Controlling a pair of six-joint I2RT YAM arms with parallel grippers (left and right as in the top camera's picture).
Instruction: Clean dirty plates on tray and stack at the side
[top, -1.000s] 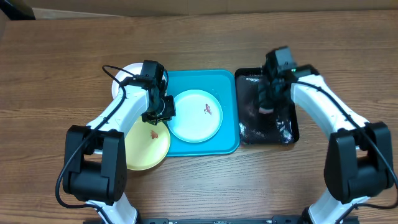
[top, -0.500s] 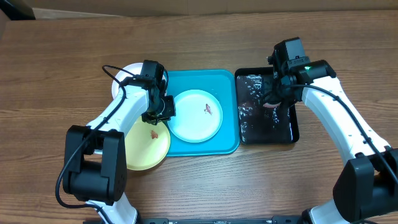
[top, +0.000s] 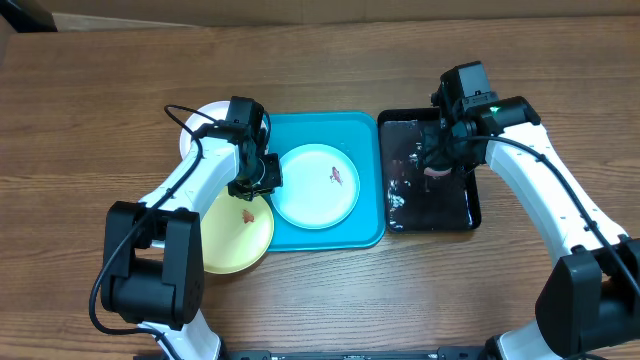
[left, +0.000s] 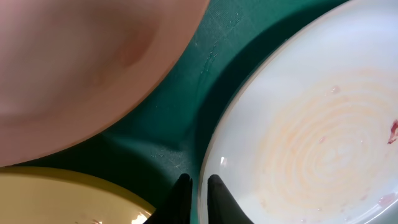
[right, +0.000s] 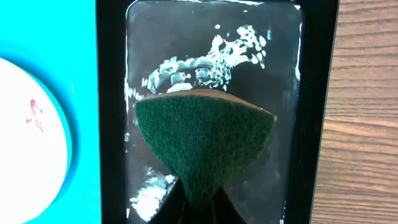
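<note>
Gripping sponge (right: 205, 140), right end effector (right: 198, 198); left end effector (left: 198, 186) is open around pale plate's rim.

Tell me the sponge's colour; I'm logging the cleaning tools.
Dark green sponge, with a brown edge on top; clearest in the right wrist view.

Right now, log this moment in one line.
left tool: open around pale plate rim | right tool: holding sponge over black tray

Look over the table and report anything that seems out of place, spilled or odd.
The yellow-green plate hangs mostly off the turquoise tray, overlapping only its near-left corner. Foamy water streaks the black tray, beneath the green sponge pinched folded in the right gripper. The pale mint plate carries a reddish smear.
</note>
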